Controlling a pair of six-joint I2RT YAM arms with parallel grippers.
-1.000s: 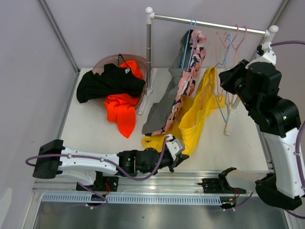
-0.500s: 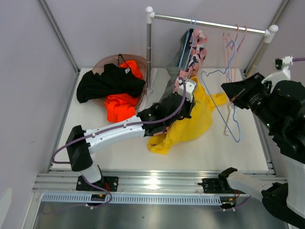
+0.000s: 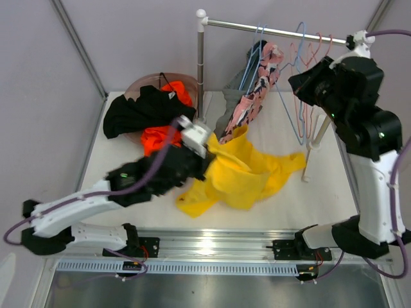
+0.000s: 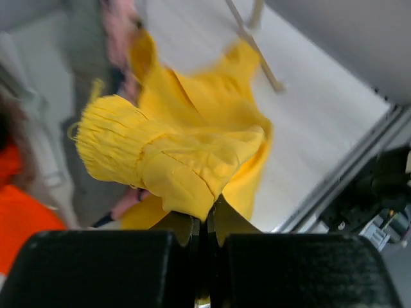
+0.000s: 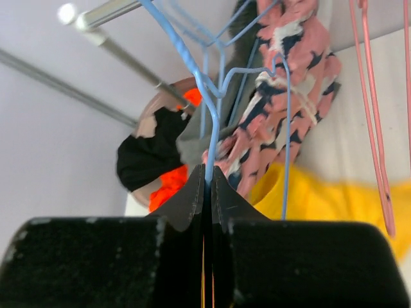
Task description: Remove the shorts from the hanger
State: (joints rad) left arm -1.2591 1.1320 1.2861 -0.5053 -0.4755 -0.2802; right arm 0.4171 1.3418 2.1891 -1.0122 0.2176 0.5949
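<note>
Left gripper (image 4: 204,221) clenched on a bunched edge of the yellow shorts (image 3: 244,176), which lie off the hanger on the table (image 3: 115,167). Right gripper (image 5: 207,176) pinched on a blue hanger (image 5: 210,138) at the rail (image 3: 282,32). Pink patterned shorts (image 3: 257,96) and grey shorts (image 3: 231,106) hang there. Black shorts (image 3: 148,109) and orange shorts (image 3: 160,138) in basin (image 3: 138,86).

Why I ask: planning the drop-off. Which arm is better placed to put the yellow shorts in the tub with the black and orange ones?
Left: the left claw is shut on the yellow shorts, close to the pink tub. The right claw is shut on a blue hanger up by the rail.
</note>
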